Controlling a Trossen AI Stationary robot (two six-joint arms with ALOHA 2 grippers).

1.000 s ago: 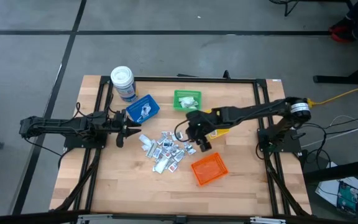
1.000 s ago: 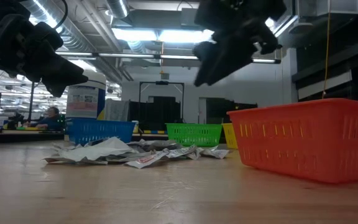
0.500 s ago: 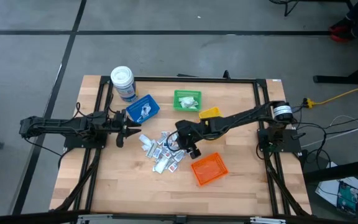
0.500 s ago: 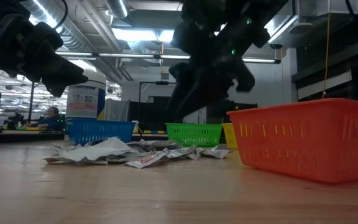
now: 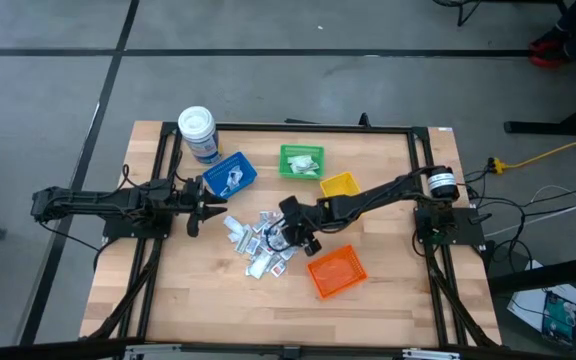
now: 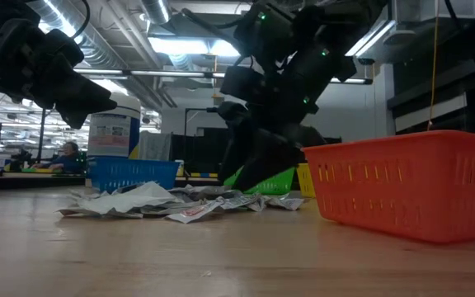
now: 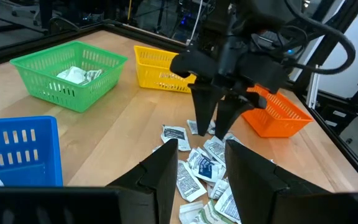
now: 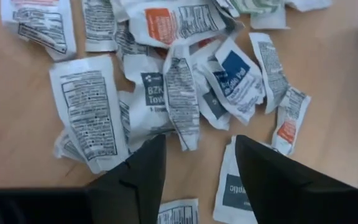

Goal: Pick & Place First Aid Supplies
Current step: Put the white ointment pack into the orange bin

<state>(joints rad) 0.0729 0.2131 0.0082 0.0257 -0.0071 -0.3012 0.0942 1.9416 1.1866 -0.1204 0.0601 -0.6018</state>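
The first aid supplies (image 5: 260, 240) lie as a loose pile of small white and grey packets on the table's middle, also seen in the right wrist view (image 8: 166, 87). My right gripper (image 5: 291, 233) hangs open over the pile's right part, pointing slantwise down. Its two fingers (image 7: 199, 118) end just above the packets (image 7: 197, 165); I cannot tell whether they touch. My left gripper (image 5: 208, 210) waits open and level at the table's left, its fingers (image 7: 166, 171) pointing at the pile.
A blue bin (image 5: 230, 175) and a green bin (image 5: 301, 161), each with packets inside, stand behind the pile. A yellow bin (image 5: 339, 185) is under the right arm. An orange bin (image 5: 336, 271) stands near right. A white-lidded jar (image 5: 198, 132) is at the far left.
My right gripper has come down and gone toward the table's left, from beside the yellow bin to just over the pile's right part, tipping more steeply downward and rolling a little. The packets have not moved.
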